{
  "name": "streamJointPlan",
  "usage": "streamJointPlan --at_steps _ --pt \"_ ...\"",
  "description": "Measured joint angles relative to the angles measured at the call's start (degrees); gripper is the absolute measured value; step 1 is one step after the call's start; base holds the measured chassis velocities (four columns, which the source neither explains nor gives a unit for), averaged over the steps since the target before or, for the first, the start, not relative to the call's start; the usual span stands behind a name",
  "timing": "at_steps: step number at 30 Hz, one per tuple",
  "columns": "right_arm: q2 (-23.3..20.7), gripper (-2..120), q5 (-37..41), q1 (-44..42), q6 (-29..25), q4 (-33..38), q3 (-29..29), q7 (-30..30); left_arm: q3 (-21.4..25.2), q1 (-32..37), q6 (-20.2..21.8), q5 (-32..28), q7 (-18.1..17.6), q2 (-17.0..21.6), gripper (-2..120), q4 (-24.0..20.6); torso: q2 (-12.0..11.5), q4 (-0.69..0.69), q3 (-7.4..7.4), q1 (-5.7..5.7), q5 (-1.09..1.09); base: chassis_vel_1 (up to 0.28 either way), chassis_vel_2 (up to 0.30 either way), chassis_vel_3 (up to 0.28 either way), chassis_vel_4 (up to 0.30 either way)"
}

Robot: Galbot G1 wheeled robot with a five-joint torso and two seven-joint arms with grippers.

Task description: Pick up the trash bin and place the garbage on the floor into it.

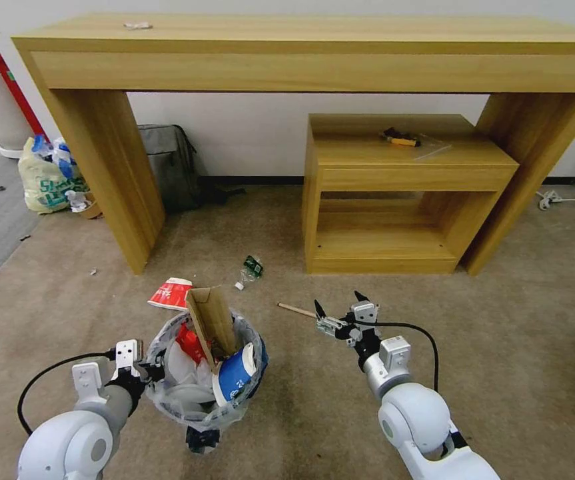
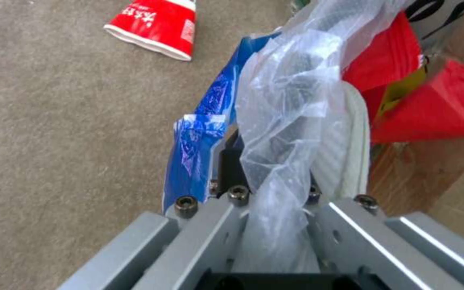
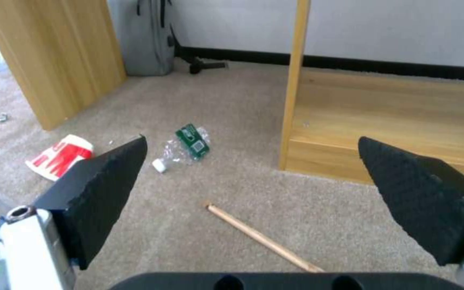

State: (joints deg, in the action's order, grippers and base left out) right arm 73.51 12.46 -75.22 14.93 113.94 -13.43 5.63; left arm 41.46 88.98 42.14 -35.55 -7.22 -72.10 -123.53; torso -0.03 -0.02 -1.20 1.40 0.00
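Bin (image 1: 202, 373) sits low in the head view, just before the robot's left arm, lined with a crinkly bag and stuffed with a cardboard scrap (image 1: 212, 323), a blue-white cup (image 1: 235, 380) and red litter. The left gripper (image 1: 146, 367) is at its rim, clamped on the bin's edge. On the carpet (image 1: 500, 347) beyond the bin lie a red-white cup (image 1: 171, 294), a small crushed bottle (image 1: 250, 269) and a wooden stick (image 1: 296, 309); the right gripper (image 1: 340, 308) hangs just beside the stick's near end, fingers spread wide. A desk (image 1: 314, 53) and a low shelf (image 1: 394, 193) stand behind. From the left wrist, the liner (image 2: 286, 117) bunches up between the gripper's metal fingers (image 2: 361, 241), red wrapper (image 2: 420, 100) and cardboard beside it, the red-white cup (image 2: 157, 24) lying apart on the carpet. From the right wrist, the two black pads (image 3: 108, 189) stand far apart with nothing between them, above the stick (image 3: 262, 237), with the bottle (image 3: 186, 147) and red-white cup (image 3: 60, 155) farther off.
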Motion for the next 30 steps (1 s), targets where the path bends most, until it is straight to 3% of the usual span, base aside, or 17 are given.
streamJointPlan --at_steps 18,25,30 --pt "-0.34 100 0.83 -0.27 0.89 -1.19 0.58 -0.10 0.54 -0.02 -0.02 0.12 1.02 0.09 0 0.52 -0.01 0.00 -0.02 0.02 0.01 -0.149 0.138 0.142 -0.138" --pt "-5.06 100 3.54 3.93 0.94 -7.99 -3.98 -11.07 1.10 0.18 -0.03 0.07 1.18 0.10 0 0.51 -0.01 -0.01 0.00 0.01 0.01 -0.024 0.013 0.018 -0.015" --pt "-11.77 100 10.17 10.30 1.59 -15.52 -4.40 -20.43 1.62 0.46 -0.03 0.06 1.21 -0.03 0 0.35 -0.01 0.00 0.00 0.00 0.00 0.001 -0.011 -0.002 0.006"
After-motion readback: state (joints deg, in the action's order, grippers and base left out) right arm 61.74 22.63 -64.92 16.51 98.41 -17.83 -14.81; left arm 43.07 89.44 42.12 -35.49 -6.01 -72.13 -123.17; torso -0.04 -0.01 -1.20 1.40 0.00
